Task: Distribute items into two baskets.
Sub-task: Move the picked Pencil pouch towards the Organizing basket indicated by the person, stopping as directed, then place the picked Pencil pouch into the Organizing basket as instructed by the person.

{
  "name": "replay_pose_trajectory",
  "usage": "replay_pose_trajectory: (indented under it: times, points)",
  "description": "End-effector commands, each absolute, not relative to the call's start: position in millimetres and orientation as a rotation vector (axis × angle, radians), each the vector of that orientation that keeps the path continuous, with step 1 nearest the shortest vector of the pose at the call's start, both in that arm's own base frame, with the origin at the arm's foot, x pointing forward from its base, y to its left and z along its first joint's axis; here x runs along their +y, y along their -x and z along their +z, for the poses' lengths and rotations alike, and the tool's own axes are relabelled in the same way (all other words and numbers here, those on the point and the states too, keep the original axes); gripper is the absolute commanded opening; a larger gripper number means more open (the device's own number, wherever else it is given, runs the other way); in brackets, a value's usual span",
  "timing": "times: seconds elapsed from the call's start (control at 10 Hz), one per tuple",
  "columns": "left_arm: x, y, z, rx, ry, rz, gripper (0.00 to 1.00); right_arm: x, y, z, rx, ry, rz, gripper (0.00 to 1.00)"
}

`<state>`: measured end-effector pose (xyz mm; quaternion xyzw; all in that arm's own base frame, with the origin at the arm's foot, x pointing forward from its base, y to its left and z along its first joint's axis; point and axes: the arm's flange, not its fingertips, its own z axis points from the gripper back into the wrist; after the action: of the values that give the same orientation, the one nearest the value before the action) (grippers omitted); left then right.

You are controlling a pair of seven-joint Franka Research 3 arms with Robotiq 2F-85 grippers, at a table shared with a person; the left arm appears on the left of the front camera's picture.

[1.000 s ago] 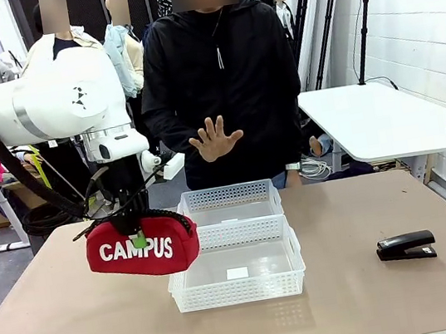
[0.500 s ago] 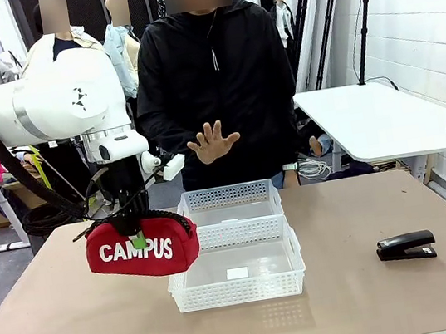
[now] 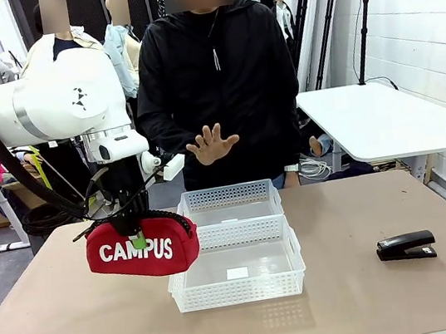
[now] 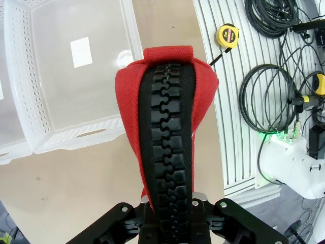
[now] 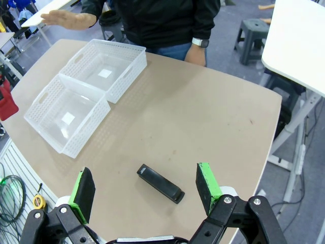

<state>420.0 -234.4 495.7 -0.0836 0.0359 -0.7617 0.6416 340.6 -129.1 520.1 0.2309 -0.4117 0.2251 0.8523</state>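
Observation:
My left gripper (image 3: 136,234) is shut on the top of the red "CAMPUS" pouch (image 3: 143,248), which hangs above the table just left of the near basket (image 3: 239,286). In the left wrist view the pouch (image 4: 203,101) dangles from my jaws with its black zipper facing me, beside that basket's wall (image 4: 76,137). The far basket (image 3: 229,193) touches the near one. A black stapler (image 3: 406,246) lies on the table at the right. High above the stapler (image 5: 160,183), my right gripper (image 5: 144,190) stands open. Both baskets (image 5: 47,132) (image 5: 129,80) hold nothing.
A person stands at the far side with one open hand (image 3: 212,144) raised above the far basket. A white side table (image 3: 376,123) stands at the right. Cables and a yellow tape measure (image 4: 227,35) lie beyond the table's near edge.
The person's raised hand has drifted slightly. Both arms and the pouch have stayed still.

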Motion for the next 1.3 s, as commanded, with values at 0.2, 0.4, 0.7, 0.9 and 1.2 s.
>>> replay_pose_trajectory:
  times: [0.2, 0.4, 0.7, 0.9, 1.2]
  points:
    - [-234.2, -419.6, 497.3, 0.079, 0.188, -1.734, 0.0, -128.6, -342.9, 517.7, -0.89, -0.51, 0.48, 1.0]
    - [-234.2, -419.6, 497.3, 0.079, 0.188, -1.734, 0.0, -128.6, -342.9, 517.7, -0.89, -0.51, 0.48, 1.0]
    - [-234.2, -419.6, 497.3, 0.079, 0.188, -1.734, 0.0, -128.6, -342.9, 517.7, -0.89, -0.51, 0.48, 1.0]
    - [-234.2, -419.6, 497.3, 0.079, 0.188, -1.734, 0.0, -128.6, -342.9, 517.7, -0.89, -0.51, 0.48, 1.0]
    - [-234.2, -419.6, 497.3, 0.079, 0.188, -1.734, 0.0, -128.6, -342.9, 517.7, -0.89, -0.51, 0.48, 1.0]
